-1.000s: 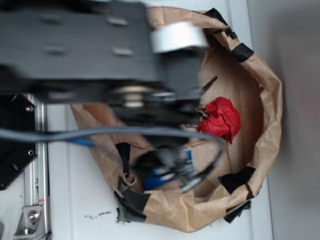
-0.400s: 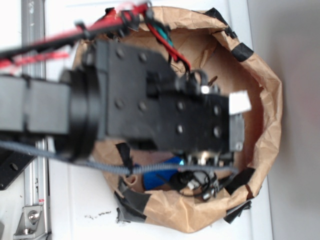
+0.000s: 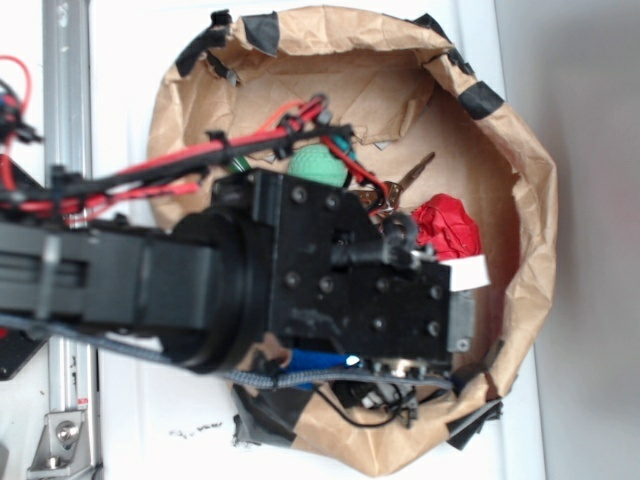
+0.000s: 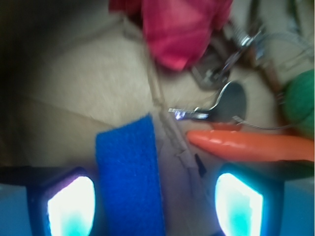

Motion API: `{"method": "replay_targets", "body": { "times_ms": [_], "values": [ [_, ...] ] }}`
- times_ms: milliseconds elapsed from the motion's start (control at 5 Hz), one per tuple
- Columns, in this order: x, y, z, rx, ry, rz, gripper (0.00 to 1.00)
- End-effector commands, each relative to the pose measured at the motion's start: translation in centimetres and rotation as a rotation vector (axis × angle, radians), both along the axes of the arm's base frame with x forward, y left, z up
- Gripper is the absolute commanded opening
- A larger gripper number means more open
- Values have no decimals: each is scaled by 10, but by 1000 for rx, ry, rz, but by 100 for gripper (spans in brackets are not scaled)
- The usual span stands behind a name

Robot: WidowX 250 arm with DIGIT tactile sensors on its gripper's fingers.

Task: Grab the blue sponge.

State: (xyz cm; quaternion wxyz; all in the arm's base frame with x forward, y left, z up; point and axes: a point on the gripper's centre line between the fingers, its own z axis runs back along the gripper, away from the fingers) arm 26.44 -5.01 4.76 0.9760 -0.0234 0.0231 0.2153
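Observation:
The blue sponge [image 4: 129, 177] lies flat on the brown paper floor of the bag. In the wrist view it sits between my gripper's [image 4: 155, 202] two fingers, close to the left fingertip [image 4: 71, 204] and apart from the right one. The gripper is open and low over the sponge. In the exterior view only a strip of the sponge [image 3: 312, 362] shows under the black wrist, and the fingers are hidden below it.
An orange toy carrot [image 4: 246, 146] lies just right of the sponge, close to the right finger. A metal spoon [image 4: 224, 105], a red cloth [image 4: 182, 27] [image 3: 447, 228] and a green ball [image 4: 301, 96] [image 3: 318, 163] lie beyond. The crumpled paper bag wall [image 3: 530, 200] rings everything.
The arm has swung down the exterior view toward the bag's lower edge. It has uncovered the red cloth and green ball and now covers most of the sponge.

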Motion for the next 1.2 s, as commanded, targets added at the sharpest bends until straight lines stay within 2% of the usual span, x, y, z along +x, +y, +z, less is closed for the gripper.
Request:
{"method": "replay_targets", "body": {
  "times_ms": [0,200,400,600,800,1000],
  "values": [
    [-11,-2,-19,-52,-10,-40,0],
    [-10,6,-16,-25,-37,-72,0],
    [-1,23,12,0,-144,-94,0],
    [9,48,65,49,-311,-164,0],
    [11,62,102,40,-361,-163,0],
    [7,59,128,53,-335,-226,0]
  ]
}}
